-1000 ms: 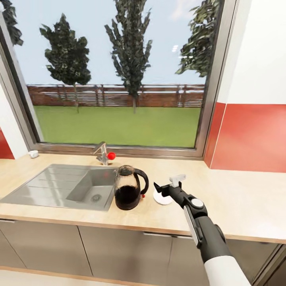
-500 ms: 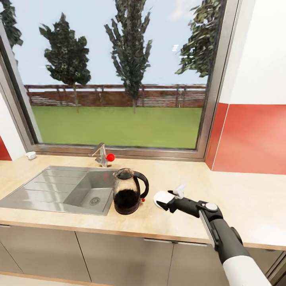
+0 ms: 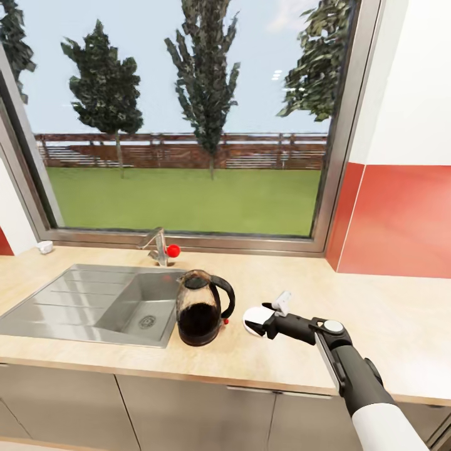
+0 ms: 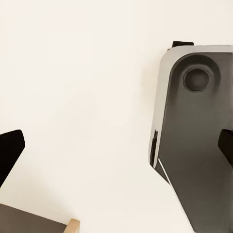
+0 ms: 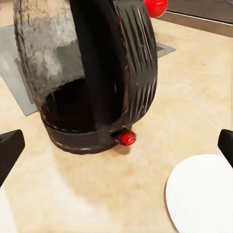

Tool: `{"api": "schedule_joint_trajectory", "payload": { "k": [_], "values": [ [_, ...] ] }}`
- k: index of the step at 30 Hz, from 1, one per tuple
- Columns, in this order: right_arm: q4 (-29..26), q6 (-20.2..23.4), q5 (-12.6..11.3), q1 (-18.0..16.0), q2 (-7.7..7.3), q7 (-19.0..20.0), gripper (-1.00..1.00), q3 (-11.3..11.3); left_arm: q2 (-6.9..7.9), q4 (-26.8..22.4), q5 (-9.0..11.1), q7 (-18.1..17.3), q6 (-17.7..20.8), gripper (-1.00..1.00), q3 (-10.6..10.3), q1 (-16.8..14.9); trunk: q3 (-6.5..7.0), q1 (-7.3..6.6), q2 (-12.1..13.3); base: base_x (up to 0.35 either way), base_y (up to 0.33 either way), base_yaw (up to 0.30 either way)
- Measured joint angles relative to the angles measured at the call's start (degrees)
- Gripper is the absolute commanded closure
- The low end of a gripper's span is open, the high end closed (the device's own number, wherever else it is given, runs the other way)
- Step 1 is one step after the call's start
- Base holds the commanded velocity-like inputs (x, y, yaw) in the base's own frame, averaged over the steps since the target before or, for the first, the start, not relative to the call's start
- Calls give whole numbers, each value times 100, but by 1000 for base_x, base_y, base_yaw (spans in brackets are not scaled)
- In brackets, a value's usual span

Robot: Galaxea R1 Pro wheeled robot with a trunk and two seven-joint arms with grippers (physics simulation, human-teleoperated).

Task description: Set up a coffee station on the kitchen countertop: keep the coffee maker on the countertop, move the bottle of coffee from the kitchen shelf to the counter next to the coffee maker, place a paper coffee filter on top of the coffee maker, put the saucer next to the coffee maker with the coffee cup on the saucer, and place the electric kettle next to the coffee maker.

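While the right arm reaches low and nearly level across the pale wood-grain table (image 3: 388, 313), its right hand (image 3: 262, 323) hangs with fingers spread open over a flat round white saucer (image 3: 252, 318), just beside the dark, ribbed-handled glass electric kettle (image 3: 199, 309).

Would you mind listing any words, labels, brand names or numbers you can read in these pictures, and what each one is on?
None: no readable text appears in any view.
The electric kettle shows no label or brand.
The white saucer, by the right gripper, is blank.
The faucet with its red knob carries no marking.
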Motion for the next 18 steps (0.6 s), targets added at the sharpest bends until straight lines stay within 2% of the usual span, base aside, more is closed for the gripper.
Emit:
{"api": "schedule_joint_trajectory", "payload": {
  "k": [5,9,18],
  "values": [
    [11,2,1,0,8,14,-100,58,-3,0,0,4,-4,-100,-2,-1,0,0,0,18,0,0],
    [31,5,-1,0,12,18,-100,225,-4,0,0,8,-2,-100,-6,-1,0,1,0,3,0,0],
    [40,5,-2,0,21,13,-100,271,2,0,0,13,-5,-100,-7,0,0,0,0,58,62,0]
  ]
}}
